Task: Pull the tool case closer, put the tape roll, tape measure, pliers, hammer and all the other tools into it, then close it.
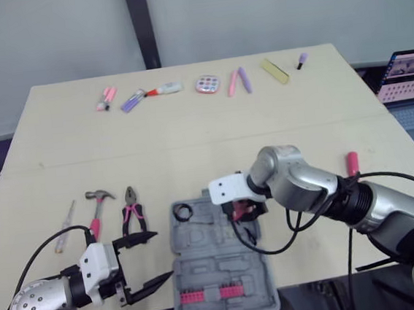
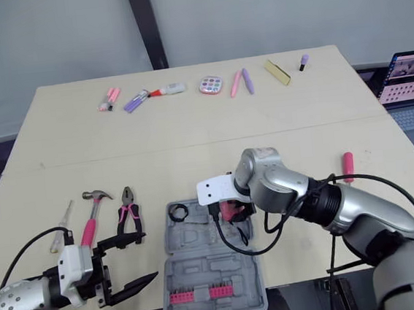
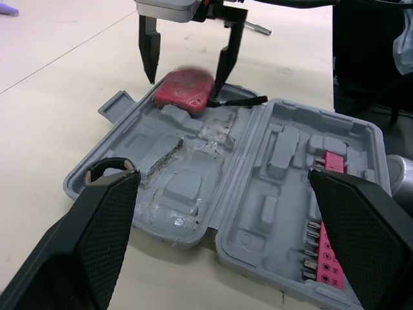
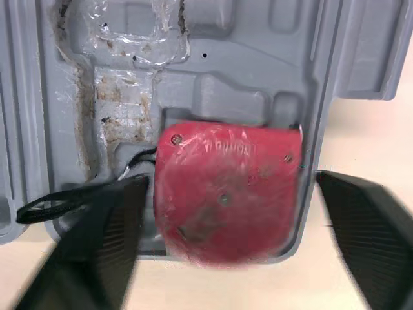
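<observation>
1 tool case (image 1: 225,270), 1 hammer (image 1: 97,207), 1 pliers (image 1: 132,210), 1 tape meas. (image 4: 226,190)

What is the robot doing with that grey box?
It is packing tools into an open tool case. The right claw hangs open over a red tape measure, which lies in one corner of the case. A black tape roll is in the case too. The left claw is open beside the case, holding nothing. The pliers, hammer and a screwdriver lie on the table.

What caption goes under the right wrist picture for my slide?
Right gripper open on either side of the red tape measure lying in the grey tool case.
</observation>
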`<state>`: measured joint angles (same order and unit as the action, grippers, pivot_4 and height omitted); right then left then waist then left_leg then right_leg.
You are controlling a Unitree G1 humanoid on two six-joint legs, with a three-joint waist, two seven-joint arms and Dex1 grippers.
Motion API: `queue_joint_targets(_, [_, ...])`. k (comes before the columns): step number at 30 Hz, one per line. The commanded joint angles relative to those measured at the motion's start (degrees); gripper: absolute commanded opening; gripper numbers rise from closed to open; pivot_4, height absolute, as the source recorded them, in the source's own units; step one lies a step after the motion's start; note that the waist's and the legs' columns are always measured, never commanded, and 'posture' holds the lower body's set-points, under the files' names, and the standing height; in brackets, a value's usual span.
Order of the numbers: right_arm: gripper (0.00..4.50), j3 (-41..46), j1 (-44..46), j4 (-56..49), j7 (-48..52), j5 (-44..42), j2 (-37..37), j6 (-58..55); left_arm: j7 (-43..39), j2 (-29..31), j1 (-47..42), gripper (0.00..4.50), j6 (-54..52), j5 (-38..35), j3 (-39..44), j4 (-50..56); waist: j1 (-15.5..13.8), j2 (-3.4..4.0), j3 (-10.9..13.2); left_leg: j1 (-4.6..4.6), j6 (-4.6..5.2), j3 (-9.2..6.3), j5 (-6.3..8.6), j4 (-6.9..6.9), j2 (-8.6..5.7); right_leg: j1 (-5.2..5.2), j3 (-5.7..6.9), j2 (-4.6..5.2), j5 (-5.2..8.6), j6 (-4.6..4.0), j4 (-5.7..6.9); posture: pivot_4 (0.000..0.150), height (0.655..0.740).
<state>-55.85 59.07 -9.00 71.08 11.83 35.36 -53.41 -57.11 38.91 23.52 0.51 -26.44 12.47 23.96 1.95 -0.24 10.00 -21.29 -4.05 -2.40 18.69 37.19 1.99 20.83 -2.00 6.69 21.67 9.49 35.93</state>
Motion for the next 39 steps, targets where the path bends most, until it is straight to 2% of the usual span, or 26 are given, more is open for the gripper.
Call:
queue_joint_targets(1, [4.47, 1.4, 0.3, -2.0, 1.1, 0.3, 0.2, 0.4, 0.2, -0.3, 0.7, 4.50, 0.6, 0.2, 0.0, 1.7, 0.0, 0.00, 0.0, 0.00, 0.00, 0.00, 0.00, 0.00, 0.00, 0.00, 0.00, 0.00, 0.00, 0.00, 0.00, 0.150, 0.7400])
queue_joint_targets(4, [4.47, 2.3, 0.7, -2.7, 1.5, 0.0, 0.7, -0.2, 0.2, -0.4, 0.6, 4.50, 0.6, 0.2, -0.1, 1.6, 0.0, 0.00, 0.0, 0.00, 0.00, 0.00, 0.00, 0.00, 0.00, 0.00, 0.00, 0.00, 0.00, 0.00, 0.00, 0.150, 0.7400])
queue_joint_targets(8, [4.47, 7.5, 0.2, -5.9, 2.3, -2.9, 3.2, -1.9, 0.4, -0.4, 0.4, 4.50, 0.7, 0.3, -0.2, 1.5, -0.2, 0.01, 0.0, -0.01, 0.00, 0.00, 0.00, 0.01, 0.00, 0.00, 0.00, 0.01, 0.00, 0.00, -0.02, 0.150, 0.7400])
queue_joint_targets(14, [4.47, 19.4, -6.9, -6.7, 2.5, -11.0, 5.9, -0.6, 0.3, -0.4, -0.3, 4.50, 0.6, 0.4, -0.3, 1.1, -0.3, -0.03, 0.0, 0.01, 0.03, -0.02, 0.02, 0.01, 0.00, -0.14, 0.06, 0.01, 0.00, 0.00, -0.12, 0.150, 0.7400])
queue_joint_targets(16, [4.47, 24.9, -10.7, -5.9, 1.3, -14.2, 5.6, 3.4, 0.3, -0.4, -0.6, 4.50, 0.6, 0.4, -0.5, 1.0, -0.3, -0.03, 0.0, 0.00, 0.03, 0.00, 0.01, 0.01, 0.00, -0.13, 0.06, 0.02, 0.00, 0.00, -0.12, 0.150, 0.7400])
queue_joint_targets(18, [3.58, 33.0, -16.4, -4.8, -0.6, -18.9, 4.2, 8.0, 0.2, -0.4, -1.2, 4.50, 0.5, 0.4, -0.7, 0.8, -0.3, -0.03, 0.0, 0.01, 0.02, -0.01, 0.01, -0.01, 0.00, -0.14, 0.06, 0.00, 0.00, 0.00, -0.15, 0.150, 0.7400])
queue_joint_targets(22, [1.71, 38.3, -21.8, -4.3, -1.3, -22.5, 3.6, 12.2, 0.0, -0.3, -2.0, 4.50, 0.4, 0.5, -1.0, 0.5, -0.3, -0.03, 0.0, 0.02, 0.02, 0.01, 0.01, 0.00, 0.00, -0.15, 0.05, 0.00, 0.00, 0.00, -0.13, 0.150, 0.7400])
queue_joint_targets(29, [1.71, 41.1, -27.8, -2.8, -1.9, -25.6, 2.7, 18.3, 0.2, -0.2, -2.9, 4.50, -0.1, 0.6, -1.5, 0.5, -0.3, -0.03, 0.0, 0.03, 0.02, 0.01, 0.01, 0.01, 0.01, -0.17, 0.05, 0.01, 0.00, 0.00, -0.14, 0.150, 0.7400])
queue_joint_targets(39, [1.71, 40.8, -32.4, 2.4, -3.1, -25.1, 1.0, 25.7, 0.5, -0.1, -2.3, 4.50, -0.5, 0.7, -1.4, 1.5, -0.3, -0.03, 0.0, 0.06, 0.02, 0.00, 0.01, 0.04, 0.01, -0.20, 0.05, 0.01, 0.00, 0.01, -0.16, 0.150, 0.7400])
